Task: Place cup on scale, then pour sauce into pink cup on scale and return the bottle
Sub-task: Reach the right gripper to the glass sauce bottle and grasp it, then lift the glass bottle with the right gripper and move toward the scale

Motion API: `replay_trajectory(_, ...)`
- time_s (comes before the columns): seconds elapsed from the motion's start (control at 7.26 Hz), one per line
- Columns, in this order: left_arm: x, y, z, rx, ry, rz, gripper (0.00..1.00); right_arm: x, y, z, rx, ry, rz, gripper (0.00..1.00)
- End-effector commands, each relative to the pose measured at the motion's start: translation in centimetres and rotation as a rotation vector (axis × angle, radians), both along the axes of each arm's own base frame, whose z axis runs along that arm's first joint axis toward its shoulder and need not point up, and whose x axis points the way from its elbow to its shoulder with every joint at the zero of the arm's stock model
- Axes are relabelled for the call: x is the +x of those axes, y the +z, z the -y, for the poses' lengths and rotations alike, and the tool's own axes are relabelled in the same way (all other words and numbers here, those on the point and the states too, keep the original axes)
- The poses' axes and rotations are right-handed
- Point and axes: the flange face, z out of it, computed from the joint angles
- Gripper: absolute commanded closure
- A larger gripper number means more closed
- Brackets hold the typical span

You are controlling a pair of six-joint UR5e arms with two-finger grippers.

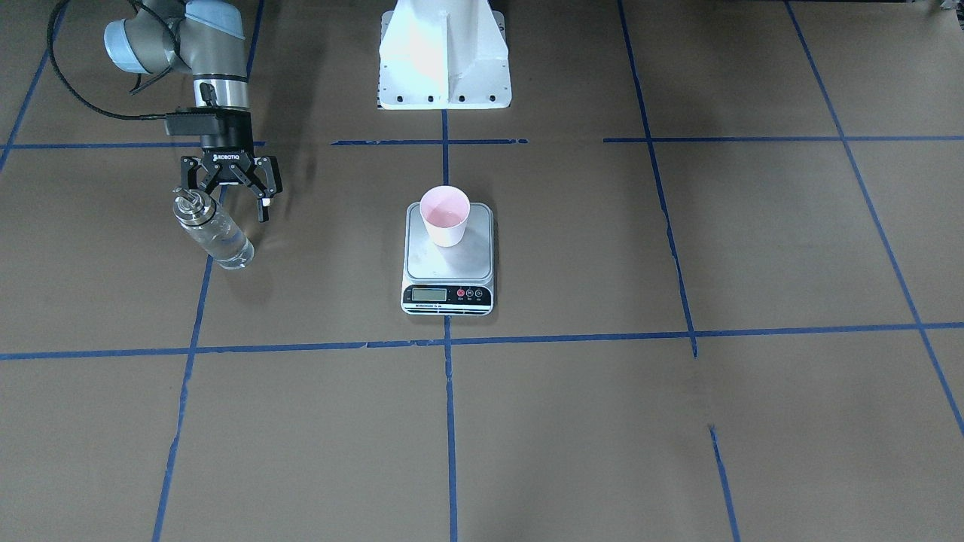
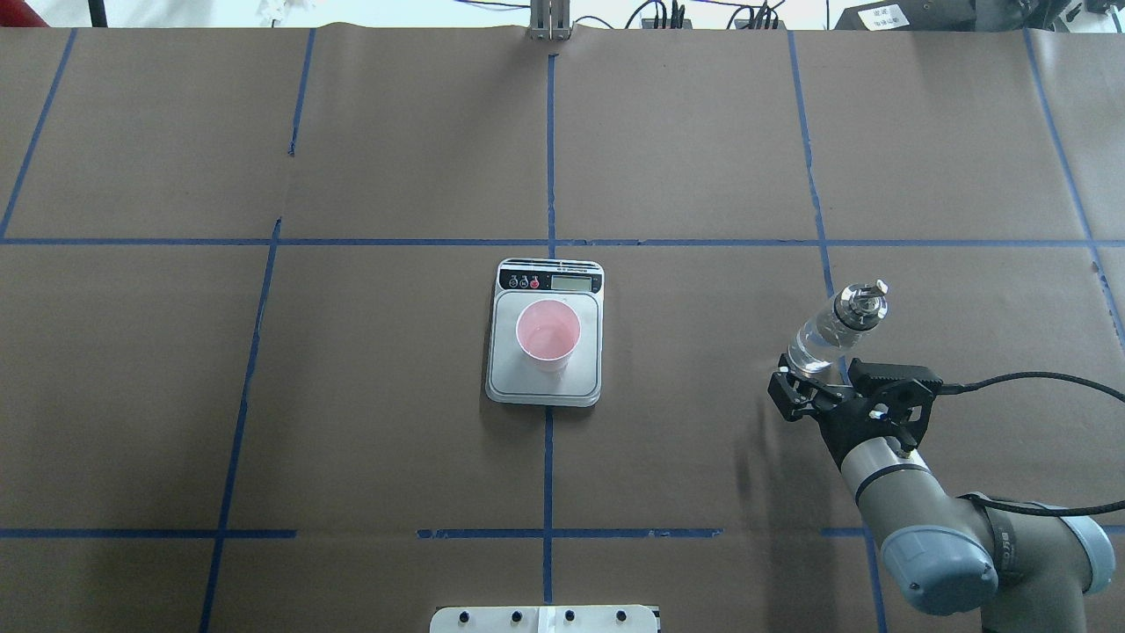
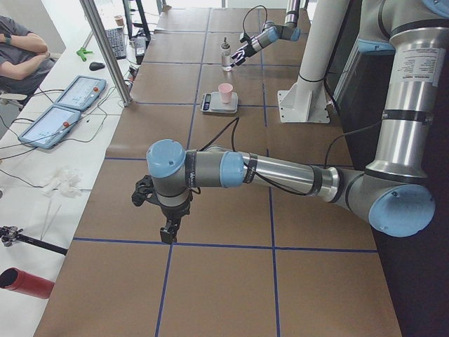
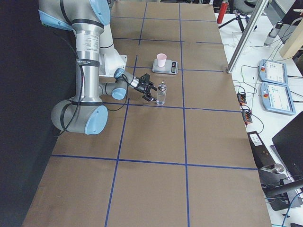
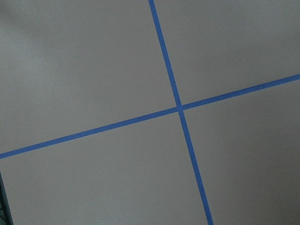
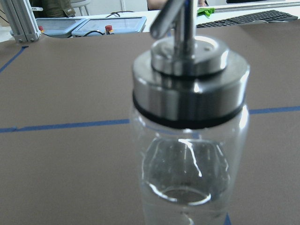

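Observation:
The pink cup [image 1: 445, 216] stands upright on the silver platform of the scale [image 1: 449, 267] at the table's middle; both also show in the overhead view, cup [image 2: 547, 332] and scale [image 2: 545, 387]. The glass bottle [image 1: 215, 235] with its metal spout stands upright on the table to the robot's right [image 2: 833, 327]. My right gripper [image 1: 226, 209] is open just behind the bottle, its jaws spread wide [image 2: 826, 380]. The right wrist view shows the bottle [image 6: 187, 154] close up, with clear sauce low inside. My left gripper [image 3: 167, 230] hangs over bare table far left; it is open.
The white robot pedestal [image 1: 444, 60] stands at the table's robot-side edge. Blue tape lines [image 5: 178, 108] grid the brown table. An operators' bench with tablets [image 3: 70, 105] and a seated person [image 3: 21, 49] runs along the far side.

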Motion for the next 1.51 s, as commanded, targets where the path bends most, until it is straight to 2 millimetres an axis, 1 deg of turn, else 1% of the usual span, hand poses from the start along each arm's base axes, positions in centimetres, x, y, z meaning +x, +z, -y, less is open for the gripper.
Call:
replay_trajectory(0.0,0.0,-0.1,0.0,0.002,0.001,0.000,0.00,1.1,-0.1,1.6,0.017,0.044,-0.013,0.00)
replay_trajectory(0.14,0.0,-0.1,0.0,0.002,0.001,0.000,0.00,1.3,-0.3,2.2,0.019,0.057,-0.010,0.00)
replay_trajectory(0.28,0.1,-0.1,0.0,0.002,0.002,0.000,0.00,1.5,-1.2,3.2,0.029,0.073,-0.003,0.00)
replay_trajectory(0.41,0.1,-0.2,0.0,0.004,0.002,0.000,0.00,1.4,-1.8,3.5,0.045,0.080,-0.008,0.00)
replay_trajectory(0.55,0.1,-0.2,0.0,0.004,0.002,0.000,0.00,1.5,-1.9,3.5,0.052,0.089,-0.010,0.00)
replay_trajectory(0.69,0.1,-0.2,0.0,0.004,0.002,0.000,0.00,1.6,-1.9,3.6,0.061,0.102,-0.015,0.08)
replay_trajectory(0.83,0.1,-0.2,0.0,0.004,0.002,0.000,0.00,1.7,-1.9,3.7,0.073,0.116,-0.018,0.61)
replay_trajectory(0.96,0.1,-0.2,0.0,0.004,0.002,0.000,0.00,1.9,-1.1,3.8,0.080,0.130,-0.039,1.00)
replay_trajectory(1.24,0.1,-0.4,0.0,0.005,0.002,0.001,0.00,2.2,-2.3,4.0,0.102,0.147,-0.028,1.00)
replay_trajectory(1.38,0.1,-0.4,0.0,0.005,0.002,0.001,0.00,2.7,-3.7,3.9,0.138,0.115,-0.078,1.00)
